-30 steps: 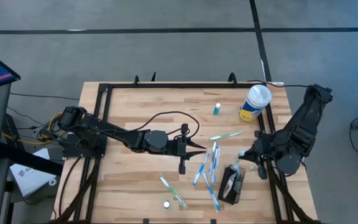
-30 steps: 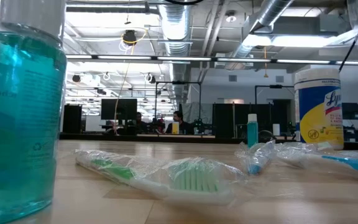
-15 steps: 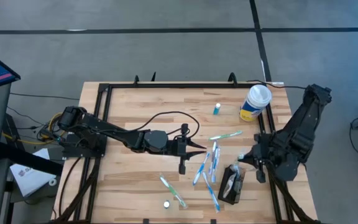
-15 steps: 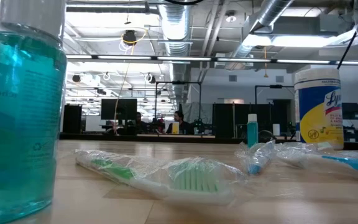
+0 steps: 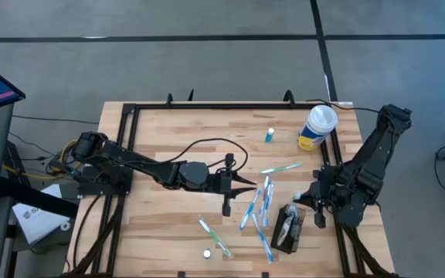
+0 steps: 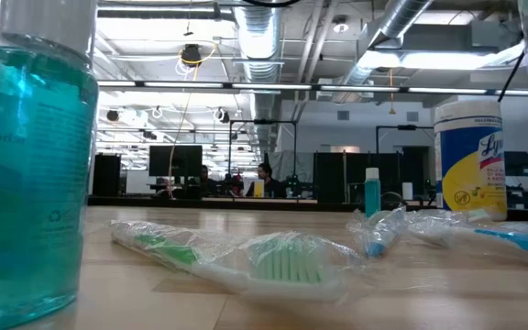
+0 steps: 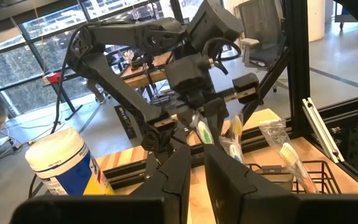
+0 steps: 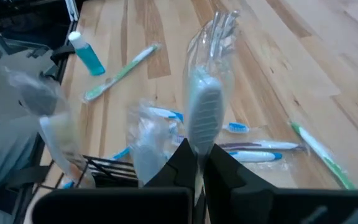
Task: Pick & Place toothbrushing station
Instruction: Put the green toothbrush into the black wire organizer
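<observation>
Toothbrushing station, the small black mesh caddy, sits near the front right of the table, with wrapped brushes already poking out of it. Right above its far end hangs the right gripper, fingers pinched tight on a wrapped toothbrush, bristle head up inside crinkly clear plastic, the station's wire rim just beneath it. From the left wrist camera you see that same gripper hovering over the basket.

Out from there: a loose scatter of wrapped toothbrushes lies on the pale wood planks just beside the caddy, between it and the left gripper, which hangs high over mid-table, fingers closed together, holding nothing. One green-handled brush lies farther back, a small teal bottle beyond it, and the white-lidded yellow canister stands at the far right corner. A small white cap sits near the front edge.

At table height, a big teal bottle fills the near side, and an open workshop with ducts and monitors stretches behind.
</observation>
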`<action>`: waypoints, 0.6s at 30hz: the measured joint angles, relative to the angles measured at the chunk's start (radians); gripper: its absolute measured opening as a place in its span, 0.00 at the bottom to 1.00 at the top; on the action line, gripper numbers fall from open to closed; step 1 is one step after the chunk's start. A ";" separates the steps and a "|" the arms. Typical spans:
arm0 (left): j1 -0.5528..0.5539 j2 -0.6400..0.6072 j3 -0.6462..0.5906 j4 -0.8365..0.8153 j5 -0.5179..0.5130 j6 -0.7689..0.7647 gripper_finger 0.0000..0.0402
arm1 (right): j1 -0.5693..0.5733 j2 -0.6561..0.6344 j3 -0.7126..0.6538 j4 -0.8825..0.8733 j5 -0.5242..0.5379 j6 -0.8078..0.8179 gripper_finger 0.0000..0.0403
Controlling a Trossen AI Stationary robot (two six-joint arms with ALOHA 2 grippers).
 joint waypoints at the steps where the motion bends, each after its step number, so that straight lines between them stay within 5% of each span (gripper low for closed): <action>1: 0.000 0.000 0.000 0.000 0.000 0.000 0.10 | 0.000 0.000 -0.009 0.011 -0.001 0.000 0.00; 18: 0.000 0.000 0.000 0.000 0.000 -0.002 0.10 | 0.000 0.000 -0.063 0.099 -0.022 0.000 0.05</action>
